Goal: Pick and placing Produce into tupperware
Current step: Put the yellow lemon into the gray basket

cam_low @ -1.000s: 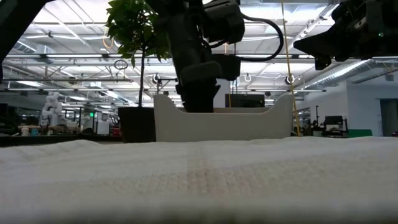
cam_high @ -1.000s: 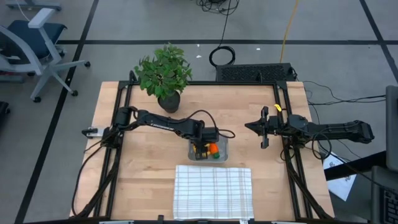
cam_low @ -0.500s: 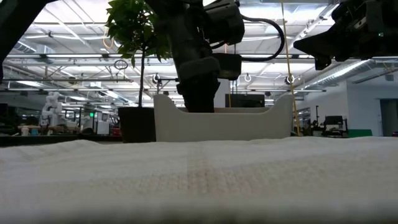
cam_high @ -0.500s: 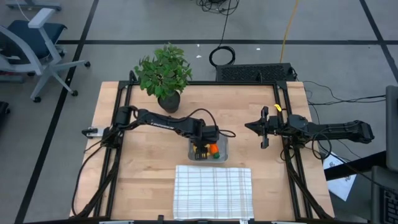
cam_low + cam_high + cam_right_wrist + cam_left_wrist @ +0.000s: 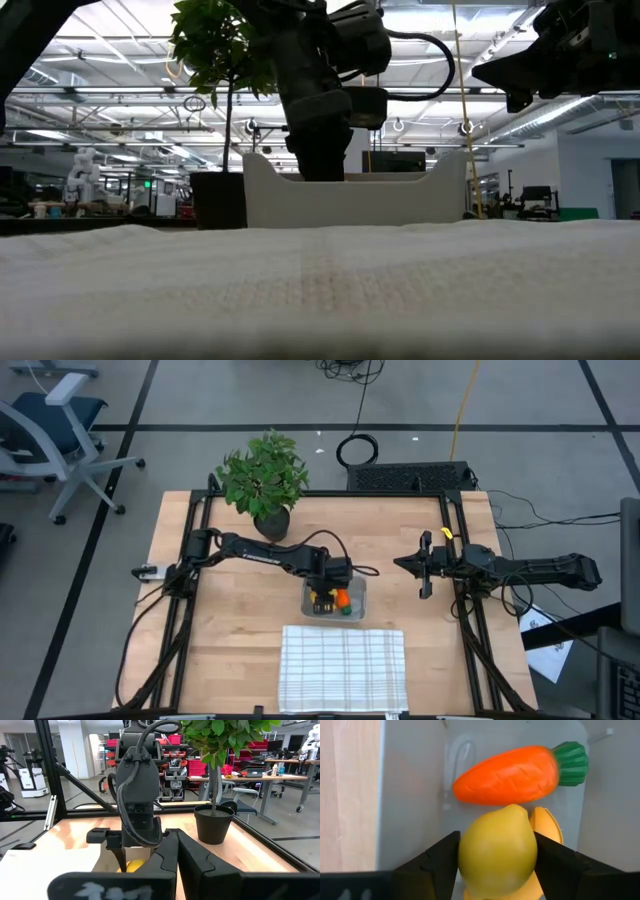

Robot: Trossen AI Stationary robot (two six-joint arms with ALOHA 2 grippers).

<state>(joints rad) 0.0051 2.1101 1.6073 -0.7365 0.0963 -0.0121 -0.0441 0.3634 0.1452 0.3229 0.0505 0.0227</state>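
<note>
My left gripper reaches down into the clear tupperware at mid-table and is part open around the round yellow lemon. The orange carrot with its green top lies on the container floor beyond the lemon. An end of the yellow banana shows under and beside the lemon. In the low view the tupperware stands behind the cloth, and its wall hides the fingers. My right gripper waits raised near the table's right side, shut and holding nothing. My left gripper has its part-open fingers at the lemon's two opposite sides, coming from above and pointing down into the tupperware. The lemon sits above the banana. Whether it rests on the banana or sits clear, I cannot tell.
A white checked cloth lies flat at the table's near edge, just in front of the tupperware. A leafy potted plant stands at the far left of the table. Bare wood lies left and right of the container.
My left gripper has stayed in place, still part open around the lemon inside the tupperware. The tupperware has slid a little to the left.
</note>
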